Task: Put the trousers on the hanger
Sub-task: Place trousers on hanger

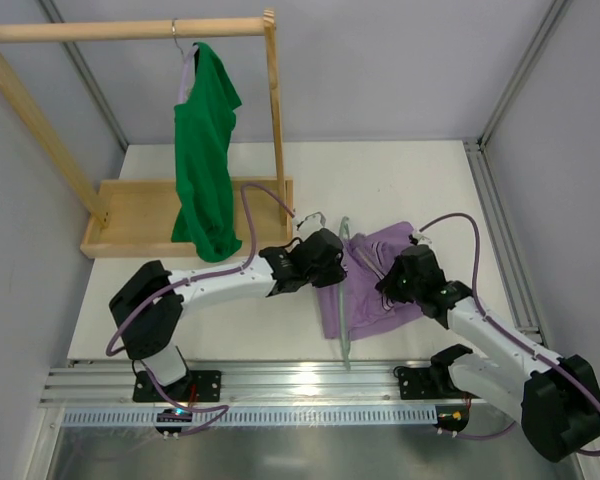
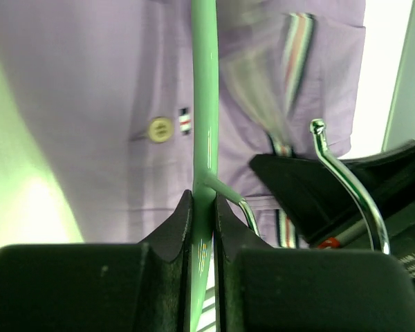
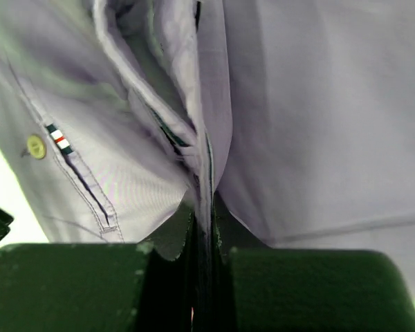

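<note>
The lilac trousers lie bunched on the table, right of centre. The thin mint-green hanger runs front to back along their left side, above the cloth. My left gripper is shut on the hanger's bar next to its metal hook, with the trousers right behind it. My right gripper is shut on a pinched fold of the trousers; a button and a striped tab show on the cloth.
A wooden rack stands at the back left with a bright green top hanging from its rail on a metal-hooked hanger. Aluminium frame posts run along the right side and the front rail.
</note>
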